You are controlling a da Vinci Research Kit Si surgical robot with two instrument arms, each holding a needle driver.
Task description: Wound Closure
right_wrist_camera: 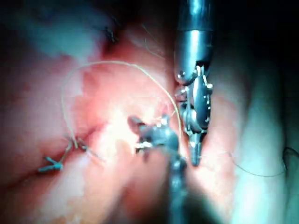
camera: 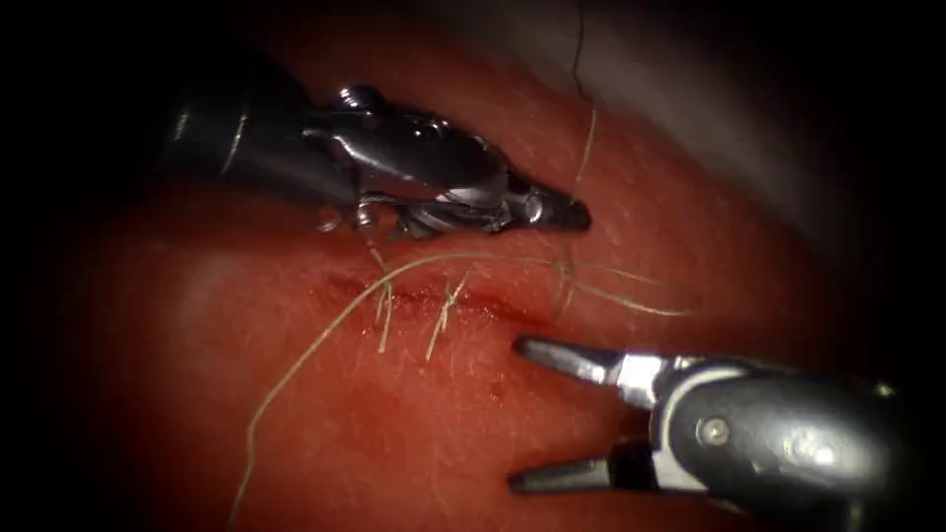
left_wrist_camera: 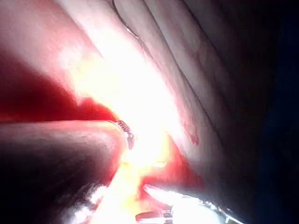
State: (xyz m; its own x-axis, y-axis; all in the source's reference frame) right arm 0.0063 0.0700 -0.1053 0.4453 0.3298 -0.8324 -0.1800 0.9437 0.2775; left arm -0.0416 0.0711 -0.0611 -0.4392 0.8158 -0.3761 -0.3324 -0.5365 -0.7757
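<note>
The tissue [camera: 394, 424] carries a short horizontal cut [camera: 424, 296] with cut ends of thread [camera: 441, 320] standing up from earlier stitches. My left tool [camera: 576, 215] reaches in from the upper left, its jaws shut at the cut's right end, where a strand of thread [camera: 588, 148] coming from above meets the tip. A long pale thread [camera: 325, 330] curves from the lower left, over the cut, to the right. My right tool [camera: 519, 414] hovers just below the cut's right end, jaws wide open and holding nothing. Where the needle is I cannot tell. The right wrist view shows the left tool [right_wrist_camera: 195, 158] beside the right tool [right_wrist_camera: 149, 133].
Red fluid [camera: 498, 389] stains the tissue below the cut. Pale tissue edge [camera: 709, 89] rises at the upper right, with a dark strand of thread [camera: 578, 49] crossing it. The knotted stitch ends [right_wrist_camera: 51, 164] lie left of both tools in the right wrist view.
</note>
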